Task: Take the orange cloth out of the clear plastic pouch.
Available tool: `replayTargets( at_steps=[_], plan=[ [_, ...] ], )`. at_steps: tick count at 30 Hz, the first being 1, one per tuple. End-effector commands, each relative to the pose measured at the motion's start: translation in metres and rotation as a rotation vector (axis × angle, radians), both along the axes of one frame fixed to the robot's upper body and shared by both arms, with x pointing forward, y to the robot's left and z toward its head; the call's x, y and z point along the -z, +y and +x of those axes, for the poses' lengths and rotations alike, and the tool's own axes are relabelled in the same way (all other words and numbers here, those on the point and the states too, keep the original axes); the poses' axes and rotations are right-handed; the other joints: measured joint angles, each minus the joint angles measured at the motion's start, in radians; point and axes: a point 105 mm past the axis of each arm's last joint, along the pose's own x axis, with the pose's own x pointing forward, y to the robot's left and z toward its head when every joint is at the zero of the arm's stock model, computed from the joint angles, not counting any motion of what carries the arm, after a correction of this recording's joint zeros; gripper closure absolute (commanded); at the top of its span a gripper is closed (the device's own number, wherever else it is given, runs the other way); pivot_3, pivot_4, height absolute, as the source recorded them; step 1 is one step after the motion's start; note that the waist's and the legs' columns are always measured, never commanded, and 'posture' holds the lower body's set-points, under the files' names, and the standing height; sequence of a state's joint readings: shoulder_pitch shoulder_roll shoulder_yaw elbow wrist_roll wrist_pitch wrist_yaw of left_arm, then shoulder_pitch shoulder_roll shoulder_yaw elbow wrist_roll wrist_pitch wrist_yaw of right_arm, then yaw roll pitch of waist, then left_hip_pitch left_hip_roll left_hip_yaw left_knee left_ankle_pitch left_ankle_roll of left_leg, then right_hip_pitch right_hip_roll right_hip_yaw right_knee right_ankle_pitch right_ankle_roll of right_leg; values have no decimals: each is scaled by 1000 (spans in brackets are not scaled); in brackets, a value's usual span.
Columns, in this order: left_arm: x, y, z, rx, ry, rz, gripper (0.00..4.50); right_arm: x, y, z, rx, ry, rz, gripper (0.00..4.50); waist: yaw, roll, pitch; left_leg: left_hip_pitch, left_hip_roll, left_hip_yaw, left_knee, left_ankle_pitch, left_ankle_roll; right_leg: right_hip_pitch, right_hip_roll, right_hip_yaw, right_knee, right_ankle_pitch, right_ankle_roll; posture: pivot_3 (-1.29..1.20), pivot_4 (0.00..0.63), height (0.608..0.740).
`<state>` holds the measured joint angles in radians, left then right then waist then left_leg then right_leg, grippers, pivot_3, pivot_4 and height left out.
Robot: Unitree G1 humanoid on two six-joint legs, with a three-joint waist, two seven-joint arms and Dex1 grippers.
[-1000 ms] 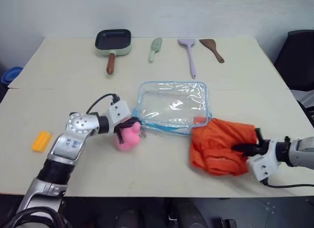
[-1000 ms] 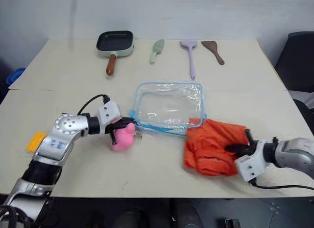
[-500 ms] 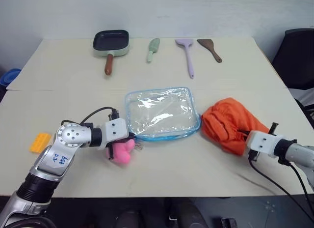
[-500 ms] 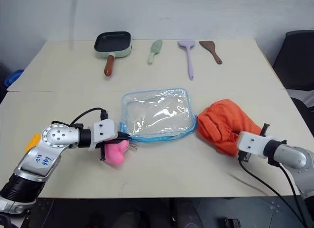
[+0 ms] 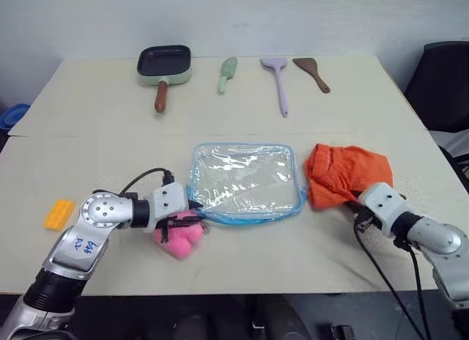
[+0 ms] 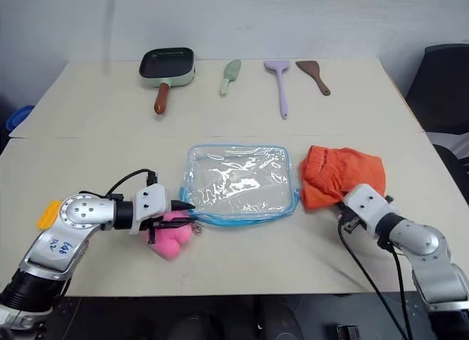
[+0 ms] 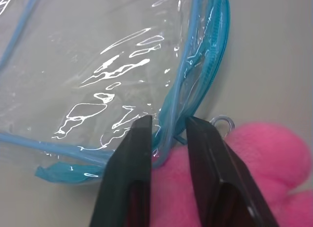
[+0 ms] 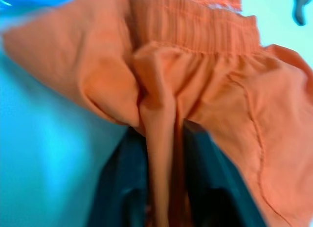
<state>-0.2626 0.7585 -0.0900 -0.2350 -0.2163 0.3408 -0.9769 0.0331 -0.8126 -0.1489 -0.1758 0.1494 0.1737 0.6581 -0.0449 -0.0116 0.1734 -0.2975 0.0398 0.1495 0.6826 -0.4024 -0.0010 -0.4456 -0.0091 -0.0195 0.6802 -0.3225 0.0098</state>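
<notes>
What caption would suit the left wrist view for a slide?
Left gripper fingers astride the clear pouch's blue zipper edge, over a pink plush toy.

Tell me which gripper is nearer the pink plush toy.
Left. The left gripper sits right above the pink plush toy, at the pouch's corner; the right gripper is across the table, at the orange cloth.

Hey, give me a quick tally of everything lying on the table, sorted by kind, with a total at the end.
Pans: 1, the pan
Kitchen utensils: 3, the green spatula, purple spatula, brown spatula
Pouches: 1, the clear plastic pouch
Cloths: 1, the orange cloth
Toys: 2, the pink plush toy, yellow brick
Total: 8
</notes>
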Motion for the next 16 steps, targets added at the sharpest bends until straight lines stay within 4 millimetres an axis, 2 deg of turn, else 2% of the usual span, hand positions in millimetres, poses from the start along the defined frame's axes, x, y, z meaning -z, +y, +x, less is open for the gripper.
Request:
replayTargets(
  at_steps=[1, 3, 7, 10, 14, 16],
  plan=[
    [-17, 5, -2, -24, 56, -141, 1818, -32, -4, -17, -54, 10, 53, 2008, 7, 0, 0, 0, 0, 0, 0, 0, 0, 0, 0, 0, 0, 0, 0, 0, 150, 740],
    [-31, 9, -2, -41, 51, -214, 1245, -42, -11, -25, -55, 26, 81, 1329, 11, 0, 1, -1, 0, 0, 0, 0, 0, 0, 0, 0, 0, 0, 0, 0, 150, 740],
    [-64, 43, -1, -116, 41, -299, 65, -67, -46, -49, -14, 134, 219, 8, 18, -1, 1, -1, 0, -1, 0, 0, 0, 0, 0, 0, -1, 0, 0, 0, 150, 740],
    [-75, 68, -10, -127, 29, -219, 65, -78, -72, -66, 8, 193, 271, 8, 17, -2, 2, -1, 0, -2, -1, 0, 0, 0, 0, -1, -2, 0, 0, 0, 150, 740],
    [-89, 94, -20, -184, 26, -166, 65, -92, -106, -66, 114, 183, 316, 8, 11, -3, 2, -1, -1, -1, -1, -1, 1, 1, 0, -1, -4, 1, 1, 0, 150, 740],
    [-95, 104, -18, -218, 2, -164, 65, -93, -115, -64, 133, 182, 325, 8, 13, -3, 2, -1, -1, -1, -1, -1, 1, 1, 0, -1, -5, 1, 1, 0, 150, 740]
  ],
)
